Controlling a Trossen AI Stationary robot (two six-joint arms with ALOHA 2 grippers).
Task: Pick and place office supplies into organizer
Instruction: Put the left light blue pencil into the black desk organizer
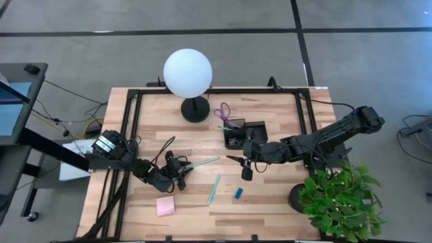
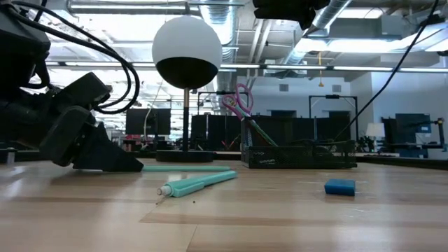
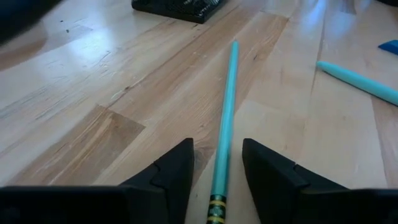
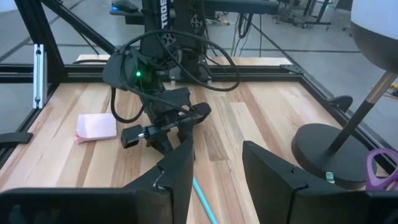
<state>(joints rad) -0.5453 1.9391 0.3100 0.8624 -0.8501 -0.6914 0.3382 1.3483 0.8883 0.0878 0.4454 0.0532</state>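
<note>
A thin teal pen [image 1: 202, 163] lies flat on the wooden table. My left gripper [image 1: 179, 170] is low at the pen's near-left end and open, with one finger on each side of the pen [image 3: 219, 168] and a gap showing on both sides. My right gripper [image 1: 237, 160] is open over the table in front of the organizer [image 1: 244, 133], a black tray with purple scissors [image 1: 223, 111] sticking up from it. A thicker teal pen [image 1: 214, 188], a blue eraser [image 1: 238, 194] and a pink sticky-note pad [image 1: 165, 206] lie on the table.
The white globe lamp [image 1: 187, 73] stands on its round black base [image 1: 196, 109] at the far side, left of the organizer. A green plant [image 1: 341, 196] sits at the near right corner. A black frame [image 1: 135, 115] borders the table. The thin teal pen lies between the two arms.
</note>
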